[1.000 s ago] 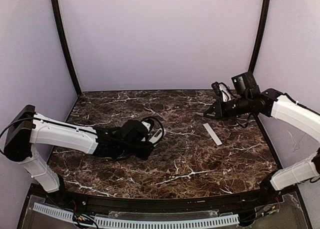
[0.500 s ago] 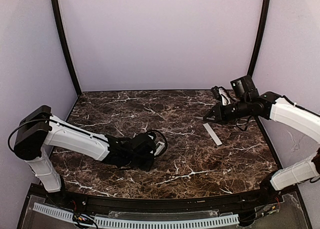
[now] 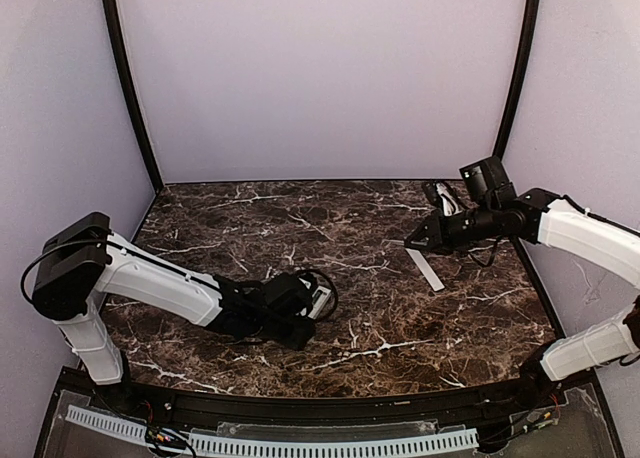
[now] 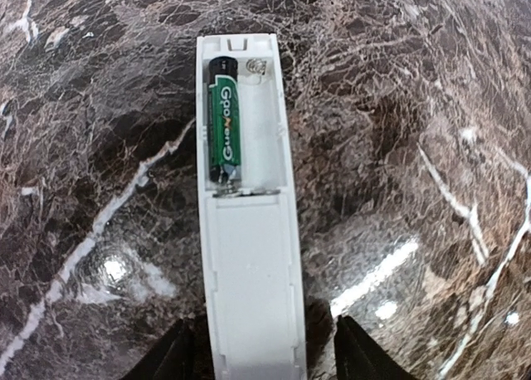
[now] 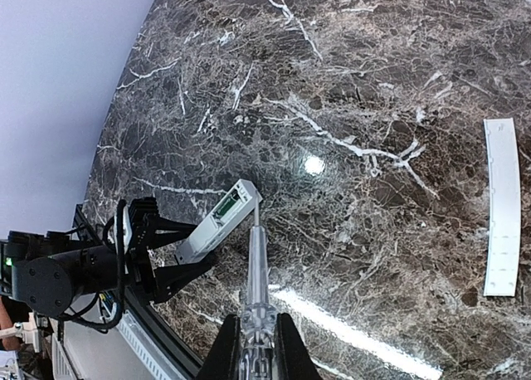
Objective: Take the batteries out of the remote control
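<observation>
Our left pincer stands open, a finger on each side of the remote control with a gap at both, gripping nothing. Our right pincer is closed on a slim clear-handled tool. The remote lies back-up near the marble table's front middle, its open compartment showing one green battery with white lettering that starts with "G"; the rest we cannot read.

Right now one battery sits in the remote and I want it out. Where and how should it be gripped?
Lever the battery up from its free side, with one fingertip, I'd say. It lies flat in the remote, against one wall; only the empty slot beside it leaves a finger room.
</observation>
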Robot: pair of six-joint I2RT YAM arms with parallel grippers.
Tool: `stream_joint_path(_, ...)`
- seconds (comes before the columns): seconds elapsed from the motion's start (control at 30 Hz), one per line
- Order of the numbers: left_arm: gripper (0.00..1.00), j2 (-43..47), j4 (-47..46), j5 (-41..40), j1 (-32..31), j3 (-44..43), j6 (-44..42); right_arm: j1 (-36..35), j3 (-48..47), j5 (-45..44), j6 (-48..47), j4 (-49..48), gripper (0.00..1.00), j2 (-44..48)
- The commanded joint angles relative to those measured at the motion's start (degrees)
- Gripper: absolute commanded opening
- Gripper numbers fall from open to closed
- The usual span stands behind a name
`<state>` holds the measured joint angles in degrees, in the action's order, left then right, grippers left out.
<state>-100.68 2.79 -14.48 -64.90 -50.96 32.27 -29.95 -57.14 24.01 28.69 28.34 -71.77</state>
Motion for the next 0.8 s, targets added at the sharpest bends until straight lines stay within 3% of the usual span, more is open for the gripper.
stream_joint_path(0.0,0.66,0.11,1.33,2.49,-0.22,1.28,-0.90,0.08,1.61,1.50,2.27,-2.75,0.00,0.60)
stream_joint_path(0.03,0.73,0.46,1.43,2.34,-0.22,1.19,-1.03,0.07,1.71,1.50,2.44,-2.76,0.00,0.59)
stream_joint_path(0.1,0.77,1.01,1.35,1.87,-0.27,0.90,-1.22,0.01,1.90,1.34,2.69,-2.92,0.00,0.58)
stream_joint_path(0.2,0.78,1.32,1.80,1.68,-0.10,-0.24,-1.91,-0.09,1.88,1.24,3.10,-2.99,0.00,0.50)
stream_joint_path(0.77,0.58,-4.13,-0.19,9.84,5.39,-3.83,-11.19,-3.41,1.72,0.75,5.71,-5.36,0.00,-2.00)
